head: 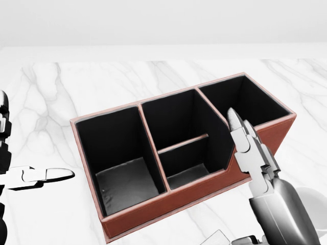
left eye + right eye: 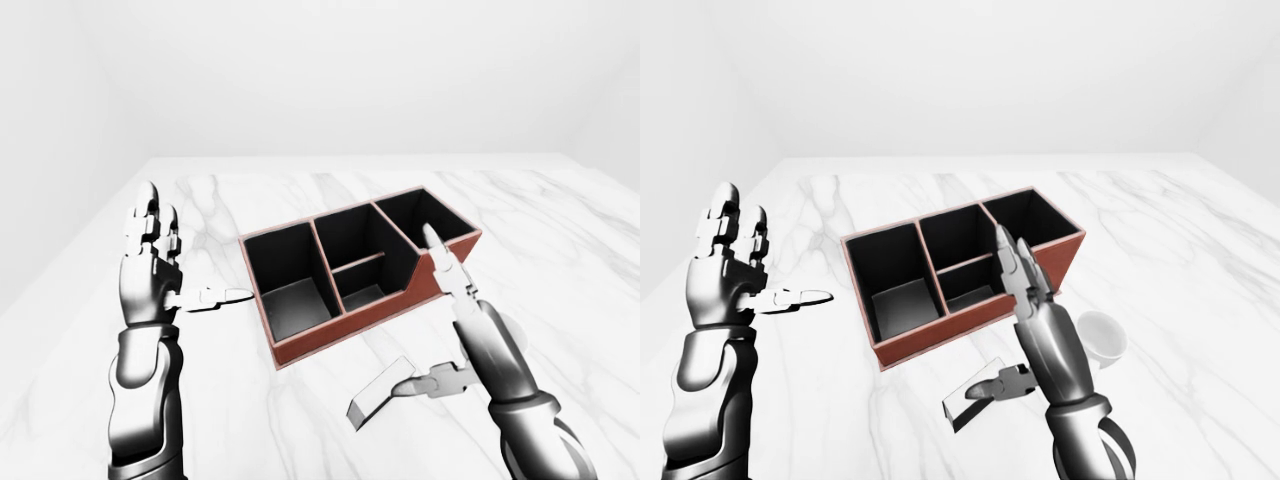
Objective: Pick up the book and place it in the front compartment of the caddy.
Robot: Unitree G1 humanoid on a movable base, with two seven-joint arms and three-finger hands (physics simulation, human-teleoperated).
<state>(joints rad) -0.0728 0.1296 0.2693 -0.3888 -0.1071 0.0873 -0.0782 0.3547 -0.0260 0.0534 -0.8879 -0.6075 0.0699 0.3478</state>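
The caddy (image 2: 330, 338) is a red-brown box with black compartments, set at an angle on the marble table (image 2: 230, 410). The book (image 2: 376, 397) is a small pale grey slab lying flat on the table just below the caddy in the left-eye view. My right hand (image 2: 452, 300) stands open beside the book, fingers pointing up over the caddy's lower wall. Its thumb (image 2: 420, 386) hovers by the book's right side. My left hand (image 2: 172, 268) is open and raised to the left of the caddy, thumb pointing at it. It holds nothing.
A white bowl (image 2: 1102, 334) sits on the table right of my right forearm, close to the caddy's right end. The table's left edge (image 2: 70, 270) runs diagonally at the left of the left-eye view. White walls lie beyond.
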